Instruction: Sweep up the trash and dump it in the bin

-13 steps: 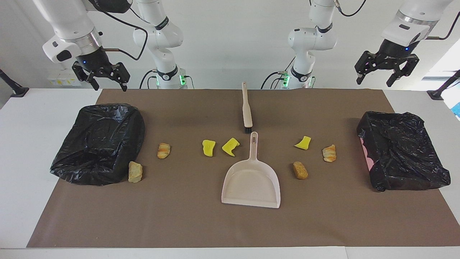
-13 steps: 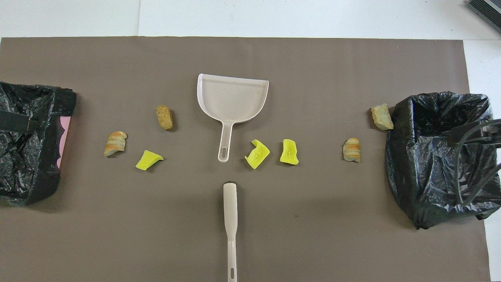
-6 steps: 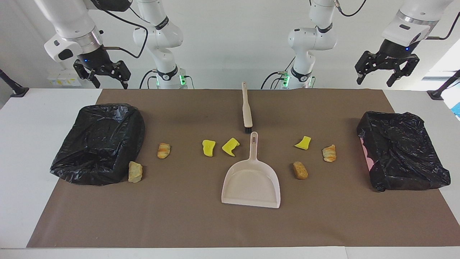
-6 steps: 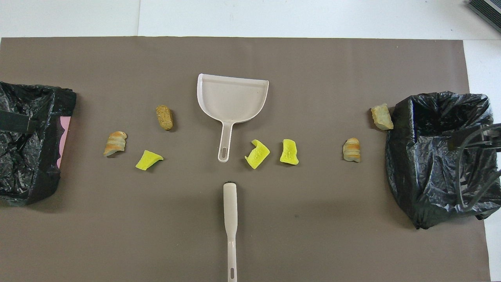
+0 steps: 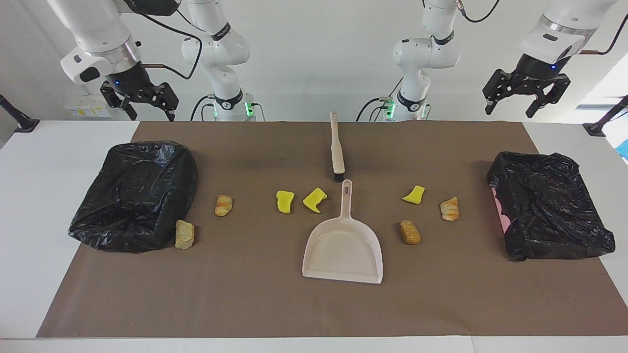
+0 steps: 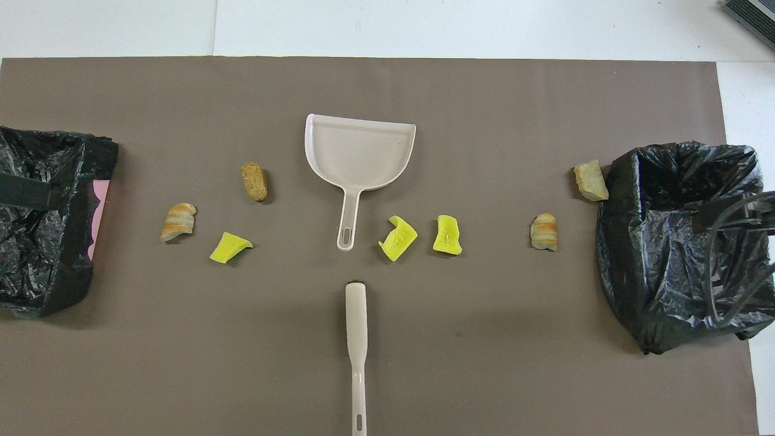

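Both arms wait high above the counter (image 5: 29,196), and neither holds anything. The left pincer (image 5: 526,100) hangs with its fingers spread apart, over the left arm's end of the counter. The right pincer (image 5: 142,105) hangs in the same way, also with fingers apart, over the right arm's end.

A brown mat (image 5: 245,294) covers most of the counter. On it the trash lies in a loose row. Near the middle there are two yellow chunks (image 5: 284,201) (image 5: 315,199) side by side. The third yellow chunk (image 5: 414,194) lies toward the left arm's end, with a striped pastry lump (image 5: 449,209) beside it and a brown lump (image 5: 409,232) a little farther from the robots. Toward the right arm's end lies another striped lump (image 5: 223,205). A pale lump (image 5: 184,234) touches the bin lined with a black bag (image 5: 135,196) at that end. A second bin with a black bag (image 5: 549,213) stands at the left arm's end.

The beige dustpan (image 5: 343,247) lies in the middle, its handle pointing to the robots. The beige brush (image 5: 336,149) lies nearer to the robots, in line with this handle, its dark bristles just beside the handle tip.
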Action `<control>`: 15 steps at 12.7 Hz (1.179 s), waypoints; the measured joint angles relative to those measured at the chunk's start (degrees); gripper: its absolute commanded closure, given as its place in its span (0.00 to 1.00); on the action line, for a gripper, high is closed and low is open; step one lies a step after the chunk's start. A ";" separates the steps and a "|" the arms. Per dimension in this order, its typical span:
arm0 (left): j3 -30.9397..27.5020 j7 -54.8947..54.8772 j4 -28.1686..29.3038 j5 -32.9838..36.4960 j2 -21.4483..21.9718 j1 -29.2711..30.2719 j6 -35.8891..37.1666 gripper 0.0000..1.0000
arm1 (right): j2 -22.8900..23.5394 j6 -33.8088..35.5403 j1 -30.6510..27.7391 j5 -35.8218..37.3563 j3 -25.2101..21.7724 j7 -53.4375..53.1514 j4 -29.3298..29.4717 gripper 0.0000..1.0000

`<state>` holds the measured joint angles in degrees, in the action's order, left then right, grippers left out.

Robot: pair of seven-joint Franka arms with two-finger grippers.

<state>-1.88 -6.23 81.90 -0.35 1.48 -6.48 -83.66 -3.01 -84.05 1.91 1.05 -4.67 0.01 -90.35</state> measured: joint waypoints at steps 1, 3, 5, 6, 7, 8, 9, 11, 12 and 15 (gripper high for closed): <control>0.65 0.00 0.75 -0.11 0.40 -0.10 0.06 0.00 | -0.07 0.00 0.03 -0.04 0.02 0.00 -0.11 0.00; 2.71 0.00 3.48 -0.35 2.10 -0.35 0.23 0.00 | -0.12 -0.09 0.11 -0.22 0.99 -0.02 -0.16 0.00; 5.89 0.75 8.16 -0.48 5.04 -0.63 0.17 0.00 | -0.11 -0.48 0.32 -0.23 3.03 -0.92 -0.22 0.00; 7.49 1.81 10.73 -0.56 6.77 -0.72 0.09 0.00 | -0.01 -0.96 0.44 -0.23 3.84 -1.06 -0.37 0.00; 9.12 2.78 13.53 -0.75 8.60 -0.75 0.02 0.00 | 0.22 -1.68 0.55 -0.23 4.57 -1.25 -0.58 0.00; 11.26 4.03 16.77 -0.98 10.62 -0.76 -0.29 0.00 | 0.76 -2.14 0.64 -0.24 5.46 -2.00 -0.73 0.00; 13.38 5.49 19.82 -1.50 12.49 -0.79 -1.13 0.00 | 1.41 -2.71 0.70 -0.25 6.45 -3.02 -0.89 0.00; 17.33 8.94 26.22 -4.60 16.32 -0.81 -3.58 0.00 | 3.32 -5.10 0.77 -0.27 8.95 -5.24 -1.21 0.00; 19.74 11.36 29.30 -5.49 17.85 -0.81 -4.94 0.00 | 4.57 -6.93 0.79 -0.29 10.48 -6.87 -1.34 0.00; 27.42 18.80 36.75 -7.98 19.51 -0.83 -11.01 0.00 | 8.66 -12.10 0.98 -0.31 14.69 -13.46 -1.50 0.00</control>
<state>25.54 12.57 118.65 -8.33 20.99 -7.30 -94.66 5.65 -96.15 2.89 0.74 10.02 -13.45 -91.84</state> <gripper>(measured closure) 0.000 0.000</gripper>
